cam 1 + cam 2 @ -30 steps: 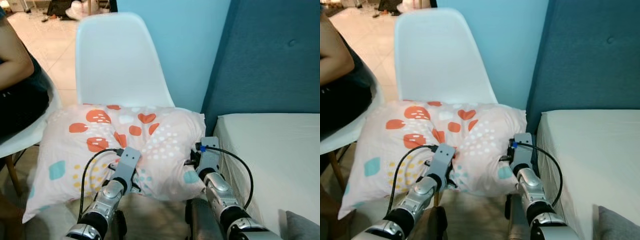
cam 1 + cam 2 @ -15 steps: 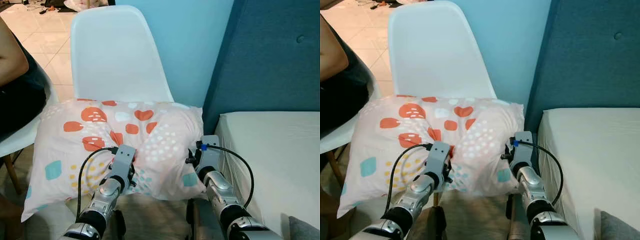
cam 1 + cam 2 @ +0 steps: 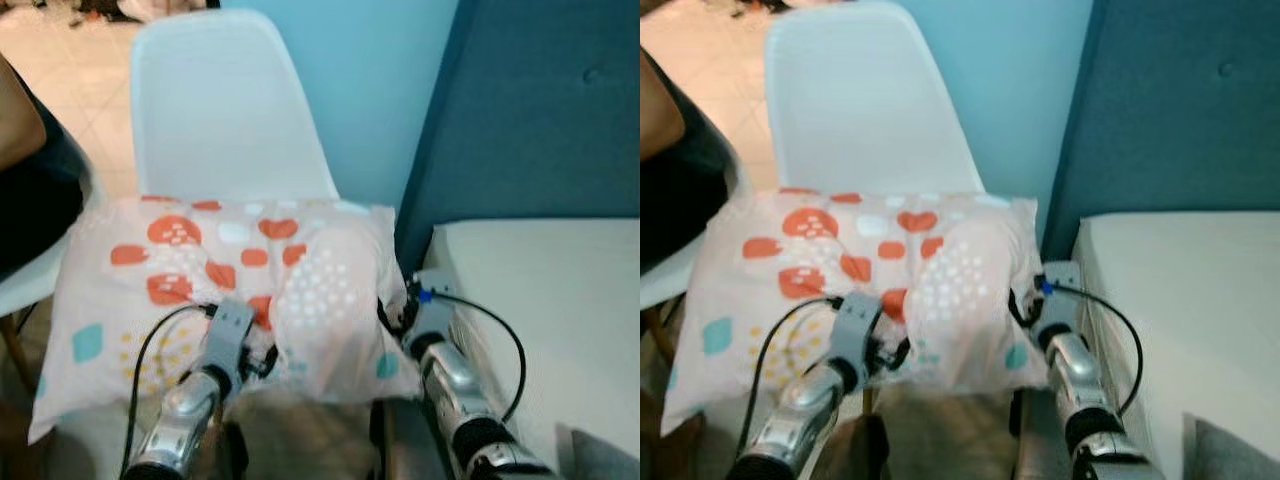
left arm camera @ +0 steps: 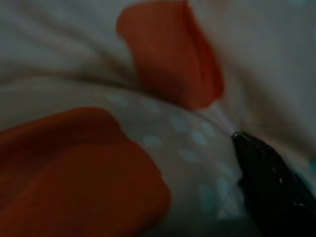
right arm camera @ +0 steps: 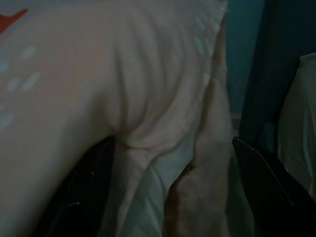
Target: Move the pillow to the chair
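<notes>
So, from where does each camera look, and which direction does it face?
Left eye view: on the head, facing forward and down at the pillow before the white chair; both silver arms show.
Right eye view: same scene, shifted sideways.
Left wrist view: against the pillow's orange patches; one black finger shows.
Right wrist view: two fingers around bunched pillow fabric.
All four share the pillow.

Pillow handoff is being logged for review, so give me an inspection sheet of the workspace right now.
Surface: white chair, seat hidden under the pillow.
Job's things: patterned pillow lies across the chair, its near edge overhanging.
Clutter: nothing seen.
Grippers: left gripper is open at the pillow's near part; right gripper is open around its right edge, fabric between the fingers.
Cables: black cable loops at the left wrist, another at the right.
Surroundings: bed to the right, blue headboard, person seated left.
</notes>
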Robot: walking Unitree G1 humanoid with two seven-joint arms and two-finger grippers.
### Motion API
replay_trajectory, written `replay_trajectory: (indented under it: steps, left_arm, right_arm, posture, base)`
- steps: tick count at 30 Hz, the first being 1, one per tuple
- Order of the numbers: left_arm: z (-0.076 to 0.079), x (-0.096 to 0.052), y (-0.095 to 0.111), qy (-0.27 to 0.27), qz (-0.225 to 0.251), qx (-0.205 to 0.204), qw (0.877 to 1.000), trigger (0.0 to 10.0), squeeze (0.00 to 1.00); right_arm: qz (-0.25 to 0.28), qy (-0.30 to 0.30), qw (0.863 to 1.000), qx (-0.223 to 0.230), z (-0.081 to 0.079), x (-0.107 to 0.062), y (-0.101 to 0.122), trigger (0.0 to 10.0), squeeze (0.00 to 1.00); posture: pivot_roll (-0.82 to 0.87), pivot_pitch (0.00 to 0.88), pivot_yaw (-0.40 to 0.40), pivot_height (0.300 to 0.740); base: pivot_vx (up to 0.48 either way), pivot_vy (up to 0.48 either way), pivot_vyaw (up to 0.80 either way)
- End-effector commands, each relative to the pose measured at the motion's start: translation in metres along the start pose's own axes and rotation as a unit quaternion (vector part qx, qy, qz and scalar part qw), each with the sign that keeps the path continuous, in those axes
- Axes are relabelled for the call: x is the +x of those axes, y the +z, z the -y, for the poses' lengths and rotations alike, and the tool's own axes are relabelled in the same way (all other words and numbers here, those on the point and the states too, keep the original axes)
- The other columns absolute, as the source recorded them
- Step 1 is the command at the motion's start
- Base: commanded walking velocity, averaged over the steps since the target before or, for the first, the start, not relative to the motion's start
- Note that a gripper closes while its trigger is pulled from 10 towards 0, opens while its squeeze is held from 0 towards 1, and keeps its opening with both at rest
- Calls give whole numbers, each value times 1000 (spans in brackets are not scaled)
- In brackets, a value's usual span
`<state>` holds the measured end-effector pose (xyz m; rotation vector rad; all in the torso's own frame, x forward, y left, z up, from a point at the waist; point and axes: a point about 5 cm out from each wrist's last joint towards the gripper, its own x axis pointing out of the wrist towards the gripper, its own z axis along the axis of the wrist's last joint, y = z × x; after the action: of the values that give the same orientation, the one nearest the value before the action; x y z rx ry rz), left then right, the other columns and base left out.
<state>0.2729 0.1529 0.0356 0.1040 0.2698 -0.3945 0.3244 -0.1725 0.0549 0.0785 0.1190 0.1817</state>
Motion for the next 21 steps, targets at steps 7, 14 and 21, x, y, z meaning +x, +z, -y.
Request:
replay_trajectory:
  steps: [7,14,21]
  left_arm:
    - [-18,-41,-8,25,-33,-9,999,10000,1000]
    - [-14,-76,-3,-10,-51,-25,998,10000,0]
    - [-16,-81,13,7,-13,-202,979,10000,0]
  right_arm:
    - [-17,-9,999,-31,8,-9,-8,10000,1000]
    - [-15,-162,972,-167,46,-17,4,10000,0]
    - [53,-244,948,-197,62,-16,34,10000,0]
  posture:
    - [42,146,-2,575]
    - [45,145,5,575]
    - [45,142,6,575]
  base:
    - [0,0,0]
    - [0,0,0]
    - [0,0,0]
